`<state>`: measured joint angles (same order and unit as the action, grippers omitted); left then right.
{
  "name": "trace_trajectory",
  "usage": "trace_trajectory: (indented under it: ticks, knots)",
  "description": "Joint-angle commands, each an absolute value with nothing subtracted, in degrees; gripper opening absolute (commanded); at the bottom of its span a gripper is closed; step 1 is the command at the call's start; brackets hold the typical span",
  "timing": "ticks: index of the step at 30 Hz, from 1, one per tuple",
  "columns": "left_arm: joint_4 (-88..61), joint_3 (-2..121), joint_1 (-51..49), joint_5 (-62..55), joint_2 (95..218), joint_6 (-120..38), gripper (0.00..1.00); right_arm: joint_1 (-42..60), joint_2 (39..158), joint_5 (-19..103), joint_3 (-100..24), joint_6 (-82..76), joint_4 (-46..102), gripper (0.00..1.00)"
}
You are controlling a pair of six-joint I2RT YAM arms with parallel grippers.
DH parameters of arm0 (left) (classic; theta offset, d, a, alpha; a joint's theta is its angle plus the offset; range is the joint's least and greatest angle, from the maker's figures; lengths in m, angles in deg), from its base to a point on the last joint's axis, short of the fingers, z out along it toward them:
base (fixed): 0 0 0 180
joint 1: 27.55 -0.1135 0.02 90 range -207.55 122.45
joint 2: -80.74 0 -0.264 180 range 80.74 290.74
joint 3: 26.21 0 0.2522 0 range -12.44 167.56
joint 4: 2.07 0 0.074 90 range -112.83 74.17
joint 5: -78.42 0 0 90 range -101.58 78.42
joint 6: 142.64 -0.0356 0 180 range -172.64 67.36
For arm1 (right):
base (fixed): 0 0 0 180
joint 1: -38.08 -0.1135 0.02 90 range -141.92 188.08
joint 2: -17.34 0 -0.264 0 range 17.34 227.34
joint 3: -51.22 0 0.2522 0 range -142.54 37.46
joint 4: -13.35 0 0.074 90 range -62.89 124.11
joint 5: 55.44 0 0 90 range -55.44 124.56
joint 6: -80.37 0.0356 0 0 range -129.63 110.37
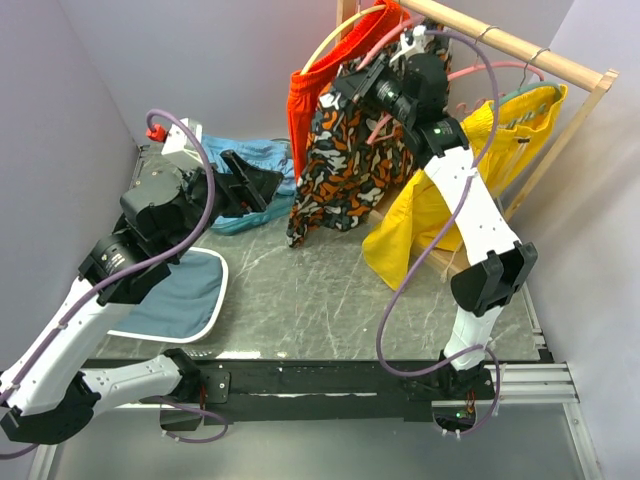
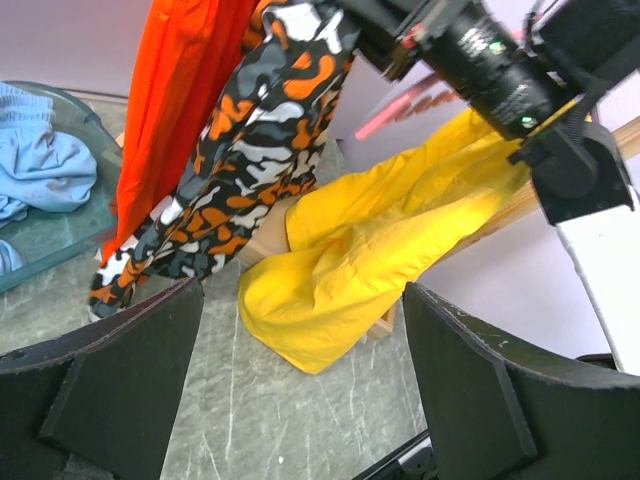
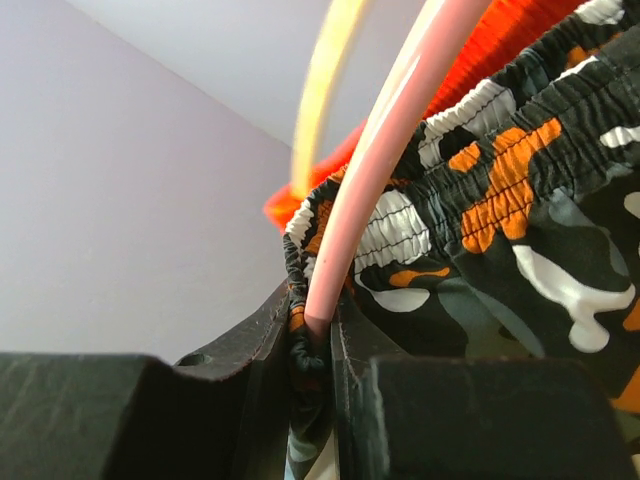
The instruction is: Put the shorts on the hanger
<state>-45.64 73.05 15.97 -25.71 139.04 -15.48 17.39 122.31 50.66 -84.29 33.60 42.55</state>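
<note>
Right gripper [image 1: 352,88] sits just below the left part of the wooden rail [image 1: 515,45]. Its jaws are narrow and pinch the elastic waistband of the shorts [image 1: 340,165] together with one end of the pink hanger [image 3: 385,120]. The shorts hang down under the rail, between the orange shorts [image 1: 305,100] and the yellow shorts [image 1: 430,215]. I cannot tell whether the hanger hook is on the rail. Left gripper [image 1: 250,185] is well left of and below the rail, jaws wide, holding nothing.

A robot lab cell: plain lilac walls [image 1: 90,80] enclose a scuffed table [image 1: 320,300] edged by a black mounting rail [image 1: 330,381].
</note>
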Motion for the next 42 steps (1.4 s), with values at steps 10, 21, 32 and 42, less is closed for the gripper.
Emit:
trace_trajectory:
  ticks: [10, 21, 32, 42]
  knots:
    - [-41.5, 68.5, 13.9, -22.7, 137.6, -14.2, 0.89, 18.3, 117.3, 51.8, -81.5, 33.4, 37.6, 0.47]
    - [-41.7, 65.3, 12.8, -22.7, 138.5, -13.5, 0.96, 13.9, 102.6, 51.3, -66.1, 32.4, 36.3, 0.80]
    - [-41.0, 58.0, 12.6, -23.4, 139.9, -10.8, 0.97, -1.5, 82.0, 37.2, -37.0, 26.2, 31.9, 0.87]
    - [-32.5, 39.7, 18.5, -25.9, 137.9, -6.9, 0.96, -19.1, 71.6, 20.2, -8.1, 29.0, 22.5, 0.89]
